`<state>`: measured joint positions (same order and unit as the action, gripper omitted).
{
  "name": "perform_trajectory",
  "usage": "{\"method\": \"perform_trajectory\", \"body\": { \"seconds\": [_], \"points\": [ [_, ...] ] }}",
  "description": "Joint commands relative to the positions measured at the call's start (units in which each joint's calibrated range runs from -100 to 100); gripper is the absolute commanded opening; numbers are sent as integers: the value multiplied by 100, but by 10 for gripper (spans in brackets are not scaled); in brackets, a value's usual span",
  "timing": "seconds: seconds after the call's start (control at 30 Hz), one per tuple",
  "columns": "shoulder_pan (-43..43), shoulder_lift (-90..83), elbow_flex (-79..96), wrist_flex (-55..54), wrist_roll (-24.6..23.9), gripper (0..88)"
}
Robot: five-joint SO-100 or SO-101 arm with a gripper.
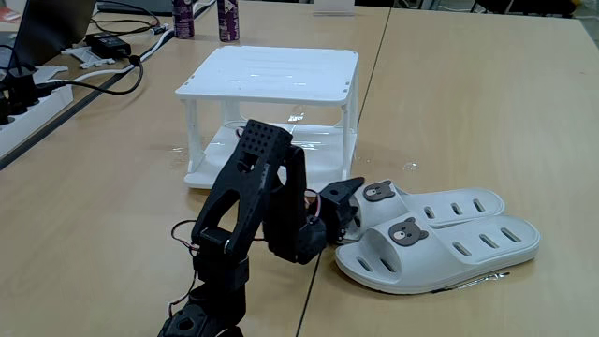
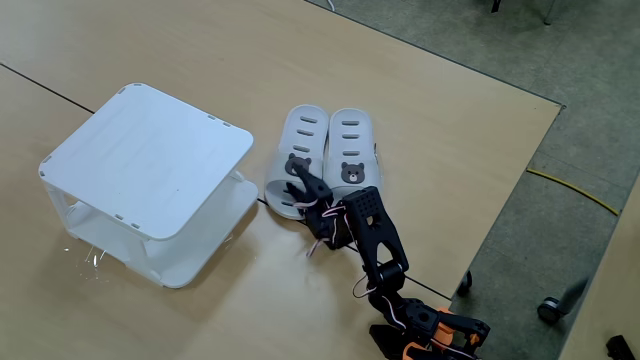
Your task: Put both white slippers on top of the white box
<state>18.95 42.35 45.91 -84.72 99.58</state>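
Two white slippers lie side by side on the wooden table, toes toward the arm. In a fixed view the far slipper [image 1: 447, 204] and the near slipper [image 1: 459, 245] sit right of the arm; from above they are the left slipper [image 2: 303, 140] and the right slipper [image 2: 350, 145]. Each strap carries a bear face. The white box [image 1: 271, 70] [image 2: 150, 155] stands apart from them with its flat top bare. My black gripper [image 1: 347, 208] [image 2: 303, 190] is low at the toe of the slipper nearest the box, open, with its fingers spread around the strap's front edge.
Two dark bottles [image 1: 183, 17] stand behind the box. A power strip with cables [image 1: 37, 89] lies at the back left. The table edge [image 2: 500, 200] runs close to the arm's base, with floor and a yellow cable [image 2: 575, 187] beyond.
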Motion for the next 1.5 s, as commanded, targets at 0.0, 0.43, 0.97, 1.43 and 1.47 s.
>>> {"method": "perform_trajectory", "body": {
  "seconds": [0.0, 0.43, 0.97, 1.43, 1.47],
  "points": [
    [292, -74, -924, 586, 42, 256],
    [654, -66, -1474, 1371, 42, 249],
    [638, 178, -2187, 1803, 42, 17],
    [852, -3541, -3188, 5573, 42, 8],
    [852, -3962, -3188, 5823, 42, 8]
  ]
}}
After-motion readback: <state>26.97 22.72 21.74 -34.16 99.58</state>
